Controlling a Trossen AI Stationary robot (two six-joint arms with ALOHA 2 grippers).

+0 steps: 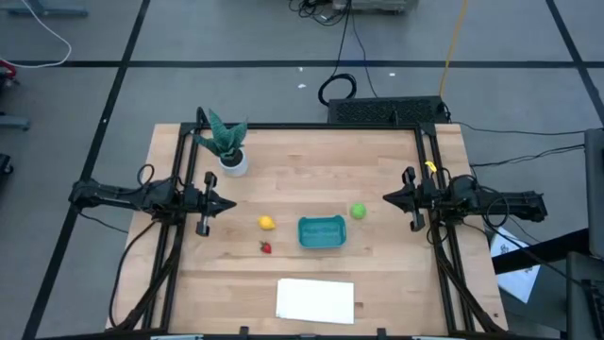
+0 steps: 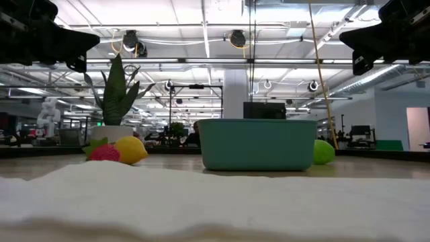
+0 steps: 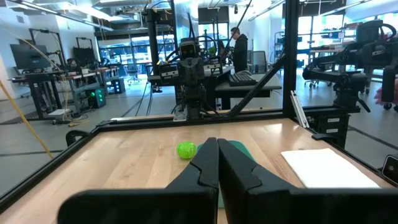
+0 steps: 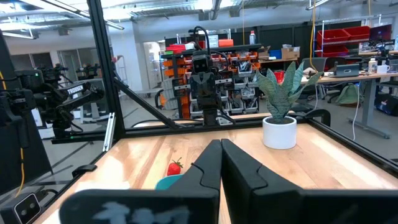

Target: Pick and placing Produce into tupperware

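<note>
The teal tub (image 1: 322, 231) sits on the table's middle, also seen in the low view (image 2: 259, 144). The yellow lemon (image 1: 267, 223) lies left of it, the red strawberry (image 1: 266, 247) nearer the near edge, the green ball (image 1: 358, 212) off its far right corner. In the low view the lemon (image 2: 131, 150) and strawberry (image 2: 104, 152) rest side by side. My left gripper (image 1: 229, 204) hovers shut at the table's left, my right gripper (image 1: 387, 198) shut at its right. The left wrist view shows the ball (image 3: 186, 150); the right wrist view shows the strawberry (image 4: 175, 168).
A spiky plant in a white pot (image 1: 229, 149) stands near the far left corner. A flat white sheet (image 1: 315, 300) lies at the near edge. A black frame (image 1: 311, 126) borders the table. People show in the room beyond.
</note>
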